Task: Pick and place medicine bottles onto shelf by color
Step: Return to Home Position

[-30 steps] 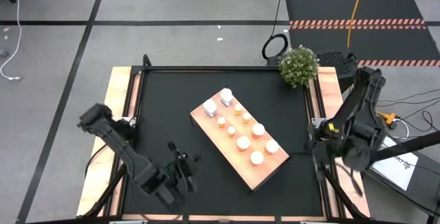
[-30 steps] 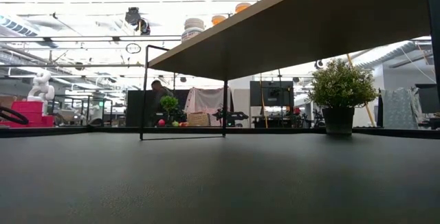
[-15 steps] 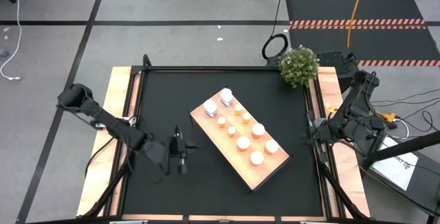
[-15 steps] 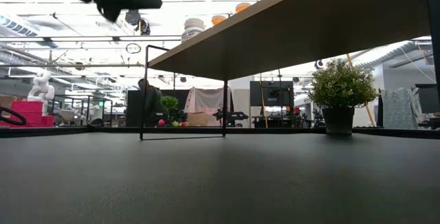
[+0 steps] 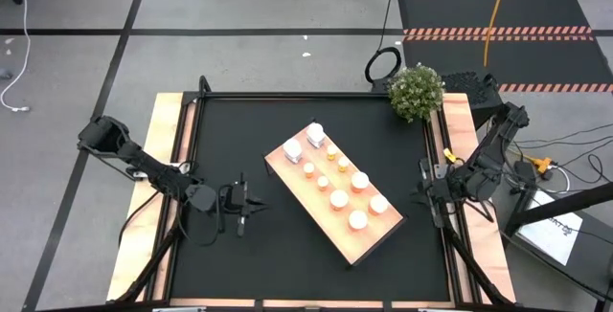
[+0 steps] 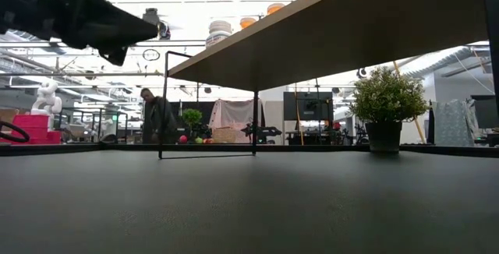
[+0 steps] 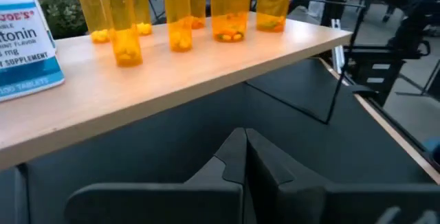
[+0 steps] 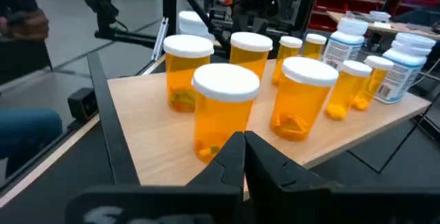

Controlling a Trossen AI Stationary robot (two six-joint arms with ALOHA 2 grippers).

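Note:
The shelf (image 5: 374, 231), a pale wood board, stands slantwise at mid table on thin black legs (image 6: 164, 102). Several orange medicine bottles with white caps (image 5: 339, 198) stand upright on it, with two white bottles (image 5: 292, 149) at its far-left end. The wrist views show the orange bottles (image 7: 127, 25) (image 8: 223, 110) and a white one (image 7: 20, 38) from the side. My left gripper (image 5: 251, 204) (image 7: 245, 141) is shut and empty, level, left of the shelf. My right gripper (image 5: 421, 189) (image 8: 244, 141) is shut and empty at the table's right edge, pointing at the shelf.
A potted plant (image 5: 416, 92) stands at the far right corner of the black mat (image 5: 230, 140). A raised frame rims the table (image 5: 196, 101). A person walks in the room beyond the table (image 6: 156, 118). In the low view my left arm (image 6: 78, 12) hangs at upper left.
My left gripper has gone from the near left toward the far edge and has tipped from pointing down to level, facing the shelf. My right arm has folded down and slightly inward toward the shelf. Bottles and shelf have kept still.

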